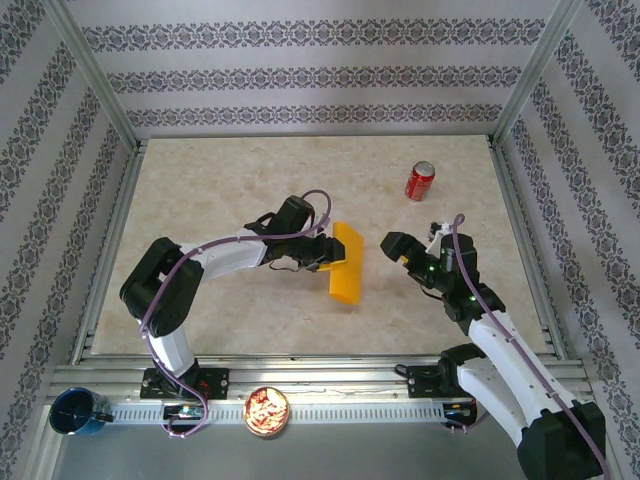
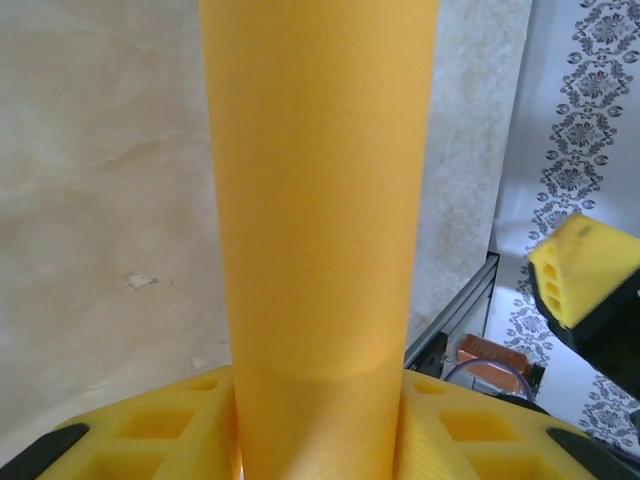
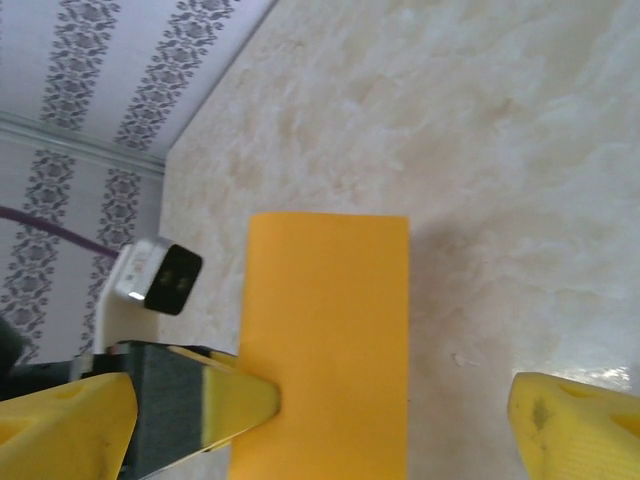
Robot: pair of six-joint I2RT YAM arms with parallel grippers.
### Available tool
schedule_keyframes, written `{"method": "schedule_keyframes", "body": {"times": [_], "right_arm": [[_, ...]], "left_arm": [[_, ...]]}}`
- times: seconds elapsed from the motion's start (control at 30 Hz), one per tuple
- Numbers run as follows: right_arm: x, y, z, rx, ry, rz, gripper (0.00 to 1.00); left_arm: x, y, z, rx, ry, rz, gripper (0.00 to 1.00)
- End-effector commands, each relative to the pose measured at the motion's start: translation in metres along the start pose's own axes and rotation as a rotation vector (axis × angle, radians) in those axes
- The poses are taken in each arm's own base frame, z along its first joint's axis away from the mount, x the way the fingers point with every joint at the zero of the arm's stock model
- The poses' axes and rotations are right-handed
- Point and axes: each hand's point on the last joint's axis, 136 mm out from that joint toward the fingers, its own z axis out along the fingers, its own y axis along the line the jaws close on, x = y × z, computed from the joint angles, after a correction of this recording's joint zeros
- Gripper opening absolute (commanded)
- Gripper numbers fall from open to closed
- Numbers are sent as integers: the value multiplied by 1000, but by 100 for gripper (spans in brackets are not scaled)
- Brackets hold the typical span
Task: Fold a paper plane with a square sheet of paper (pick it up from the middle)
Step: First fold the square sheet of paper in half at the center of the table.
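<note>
The square sheet of paper (image 1: 348,262) is orange-yellow and looks like a narrow doubled-over rectangle, held off the table at mid-table. My left gripper (image 1: 322,256) is shut on its left side. In the left wrist view the paper (image 2: 320,180) rises as a curved band between my two yellow fingers (image 2: 150,440). My right gripper (image 1: 398,246) stands open just right of the sheet, apart from it. In the right wrist view the paper (image 3: 325,330) lies ahead between my wide-spread fingertips (image 3: 575,425), with the left gripper's finger (image 3: 225,400) pinching its edge.
A red soda can (image 1: 419,181) stands at the back right of the marble-look table (image 1: 230,190). Near the front rail are a blue cup (image 1: 78,412) and a round tin of snacks (image 1: 267,411). Metal frame rails and patterned walls enclose the table.
</note>
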Motion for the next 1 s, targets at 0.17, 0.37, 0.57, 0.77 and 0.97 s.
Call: {"method": "schedule_keyframes", "body": {"times": [0.17, 0.37, 0.57, 0.77, 0.97], "right_arm": [[20, 23, 21, -74, 120, -73, 90], [38, 16, 35, -23, 189, -75, 88], [44, 17, 40, -26, 203, -70, 88], [45, 17, 41, -21, 208, -71, 89], [45, 16, 43, -15, 211, -65, 89]], "left_arm": [[-3, 43, 7, -86, 7, -30, 40], [-1, 63, 14, -139, 9, -53, 41], [3, 82, 9, -228, -2, -50, 47], [2, 90, -4, -315, -26, -27, 56], [2, 97, -17, -390, -56, -22, 60]]}}
